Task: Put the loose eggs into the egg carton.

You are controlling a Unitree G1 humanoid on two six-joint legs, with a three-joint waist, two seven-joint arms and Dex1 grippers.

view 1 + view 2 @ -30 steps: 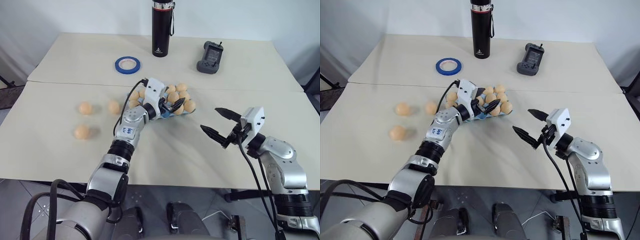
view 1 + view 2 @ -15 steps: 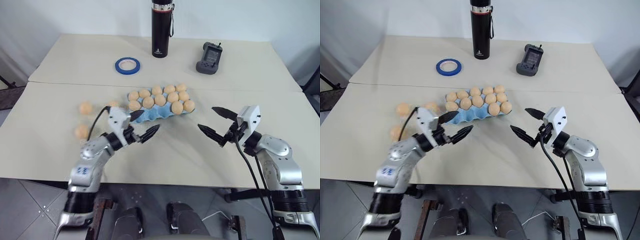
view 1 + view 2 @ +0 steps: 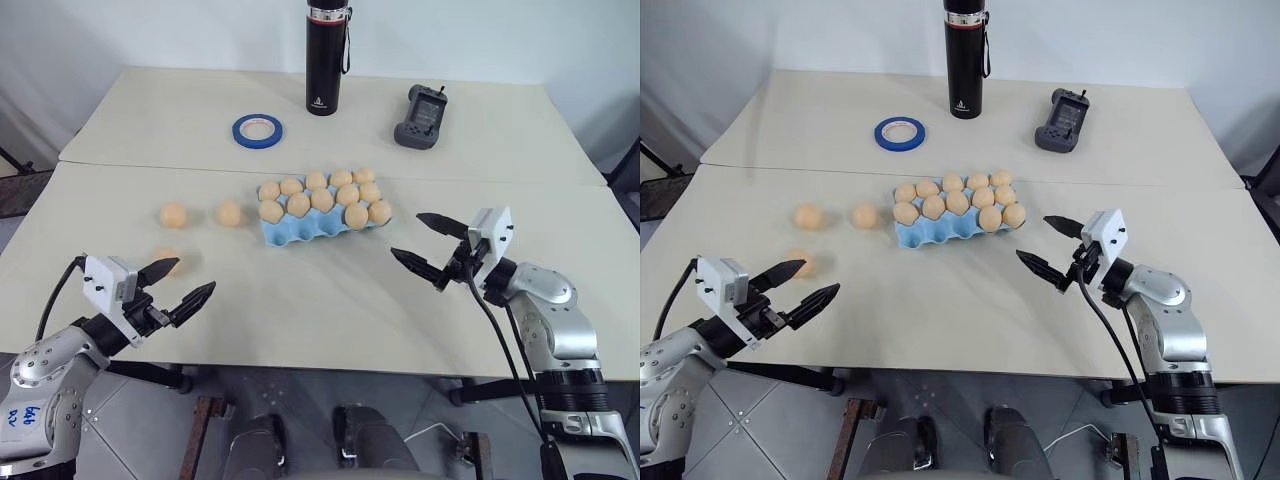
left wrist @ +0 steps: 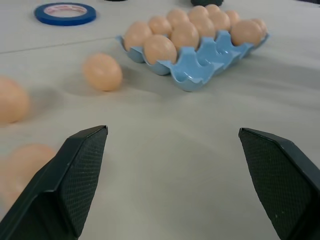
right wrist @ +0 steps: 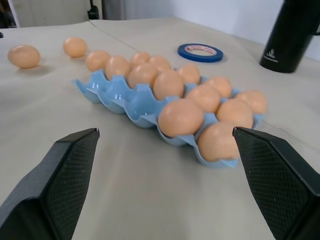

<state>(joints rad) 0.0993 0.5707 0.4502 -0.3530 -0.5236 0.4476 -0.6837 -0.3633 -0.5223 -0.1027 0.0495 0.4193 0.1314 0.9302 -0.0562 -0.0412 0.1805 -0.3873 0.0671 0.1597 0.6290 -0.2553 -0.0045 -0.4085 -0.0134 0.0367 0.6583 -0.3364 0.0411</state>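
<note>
Where our left pincer (image 3: 181, 285) hovers released over the worktop (image 3: 330, 300) edge | we list three loose eggs (image 3: 174, 215) on the worktop beside it | egg carton (image 3: 322, 226) mid-worktop, twelve eggs seated, three near-row cups bare | right pincer (image 3: 425, 245) released, just right of carton, holding nothing.

My left gripper (image 3: 182, 284) is wide open and holding nothing, hanging low over the near left corner of the table (image 3: 320, 310), fingers roughly level and aimed in toward the table's middle. That forearm runs off past the table's front edge. My right gripper (image 3: 428, 246) is spread wide too, also empty, hovering above the table's right side and pointing left across it. Its elbow is bent, with the upper arm dropping below the front edge.
</note>
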